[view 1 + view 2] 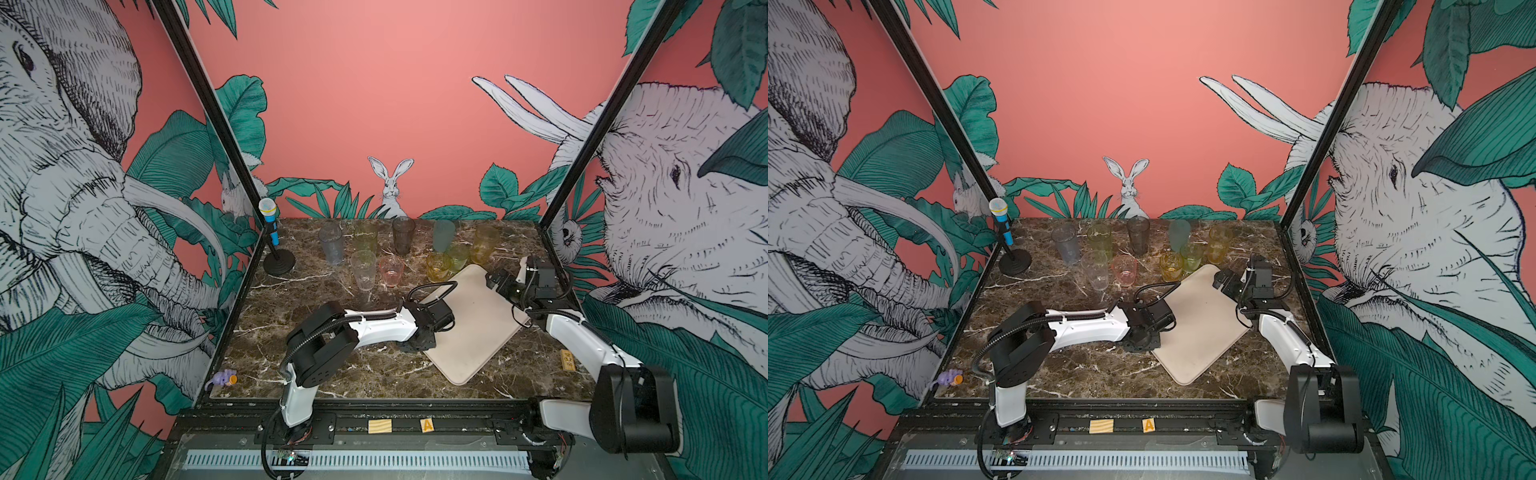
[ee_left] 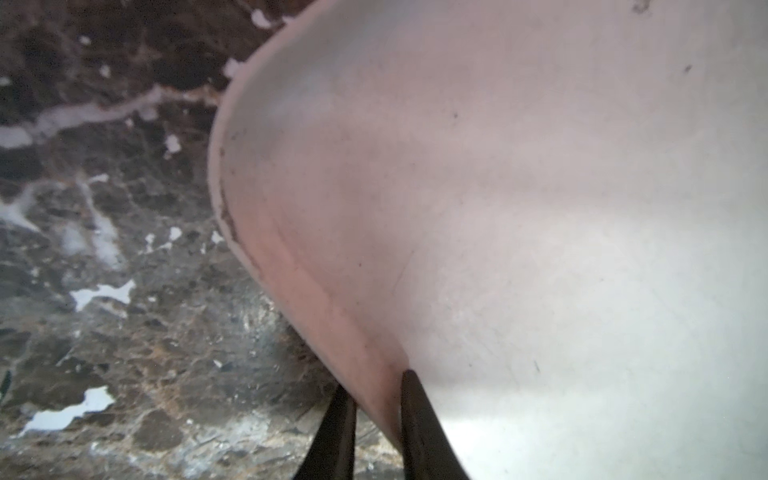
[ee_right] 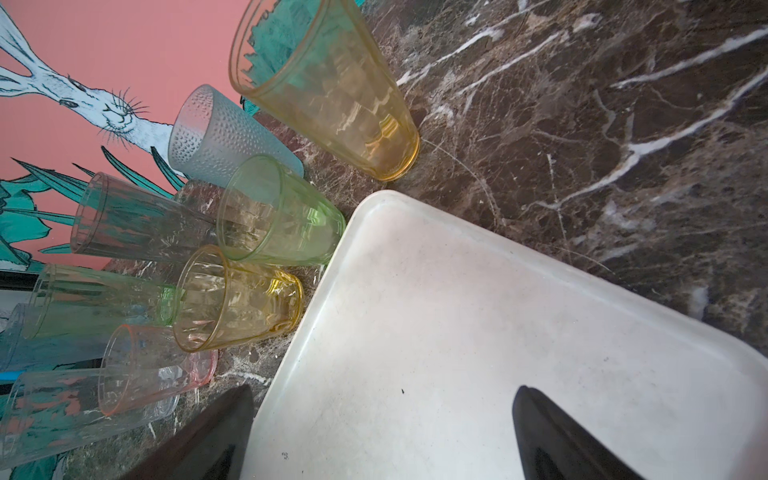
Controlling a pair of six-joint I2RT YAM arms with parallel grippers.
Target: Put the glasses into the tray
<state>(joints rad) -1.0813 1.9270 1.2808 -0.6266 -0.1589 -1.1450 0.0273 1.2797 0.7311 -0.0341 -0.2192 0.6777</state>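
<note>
On the counter (image 1: 332,374), toward the back wall, all nine glasses (image 1: 363,270) stand upright, and none is in the tray (image 1: 469,332). Its bed is bare, so I judge the placing not yet begun. The left claw (image 2: 376,380) pinches the tray's rim, one finger inside and one outside. The right claw (image 3: 382,390) hangs wide open and empty over the tray's far corner, near the yellow and green glasses.

tray (image 2: 498,208): blurred, cut off by edges | left tool (image 2: 376,415): base cut off
</note>
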